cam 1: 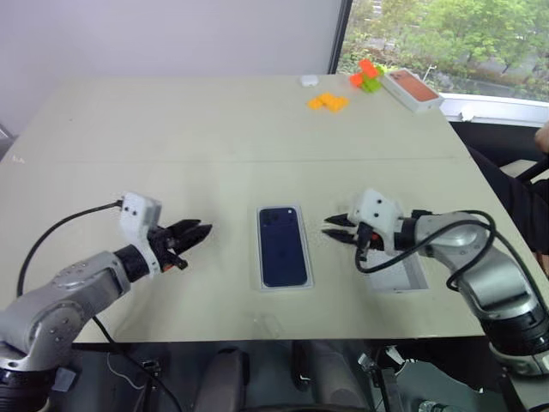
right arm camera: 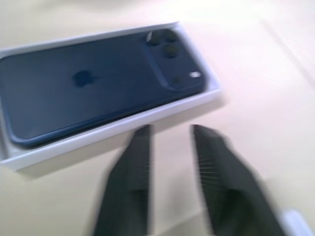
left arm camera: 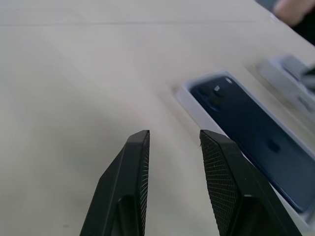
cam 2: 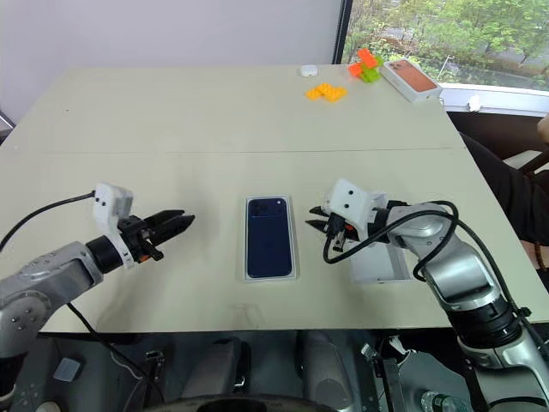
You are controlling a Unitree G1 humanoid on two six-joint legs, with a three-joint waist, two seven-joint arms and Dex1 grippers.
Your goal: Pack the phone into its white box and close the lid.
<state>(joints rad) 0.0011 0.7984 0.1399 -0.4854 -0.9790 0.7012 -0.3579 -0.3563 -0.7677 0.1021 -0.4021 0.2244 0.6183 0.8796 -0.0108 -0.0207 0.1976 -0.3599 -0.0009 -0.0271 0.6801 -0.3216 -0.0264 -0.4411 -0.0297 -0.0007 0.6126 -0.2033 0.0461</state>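
Between the two grippers, the phone (cam 1: 283, 246) was seen lying face down in the white box (cam 1: 299, 280) on the table (cam 1: 214, 129). Left gripper (cam 1: 194, 233) and right gripper (cam 1: 336, 227) were held apart from it on either side, fingers parted and empty (the lid (cam 2: 377, 262) lay under the right arm).

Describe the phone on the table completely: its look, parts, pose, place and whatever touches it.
The phone is a slim, dark navy-blue slab with a glossy back facing up. A raised square camera bump with three lenses sits at its far corner, and a faint logo marks the middle of the back. It lies flat inside the white box, whose thin rim frames it on all sides, near the front middle of the table. Only the box touches it; both grippers are off to its sides, clear of it.
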